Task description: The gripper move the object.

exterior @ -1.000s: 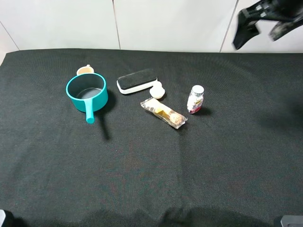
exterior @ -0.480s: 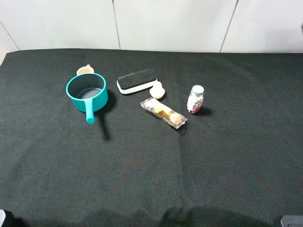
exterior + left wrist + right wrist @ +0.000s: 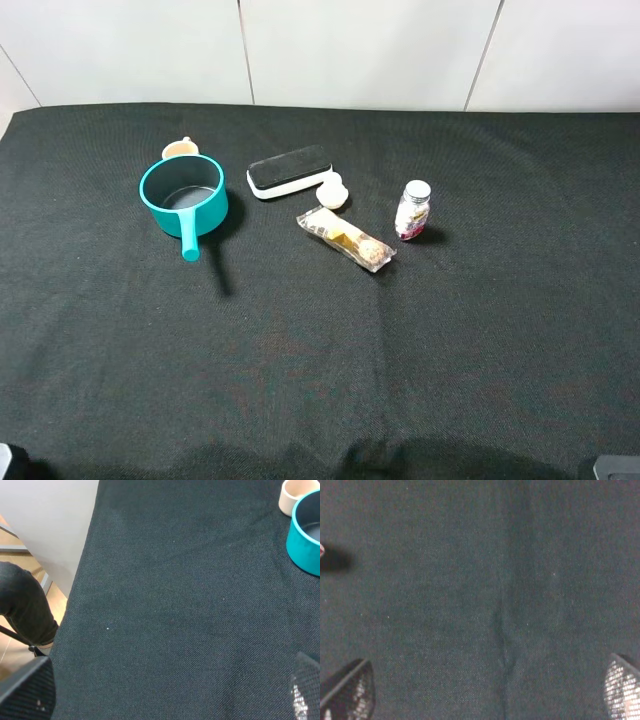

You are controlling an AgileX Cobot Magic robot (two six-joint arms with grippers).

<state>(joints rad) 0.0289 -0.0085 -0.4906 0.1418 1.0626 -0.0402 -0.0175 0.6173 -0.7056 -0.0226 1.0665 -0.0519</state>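
Two grippers are seen only in the wrist views: the left gripper (image 3: 170,700) and the right gripper (image 3: 485,690) each show mesh-textured fingers spread wide at the frame corners, nothing held between them. The small clear bottle with a silver-white cap and red-purple label (image 3: 412,210) is stood upright on the black cloth tabletop (image 3: 400,350), just beside a clear-wrapped snack bar (image 3: 346,239), well apart from the teal pot (image 3: 183,201).
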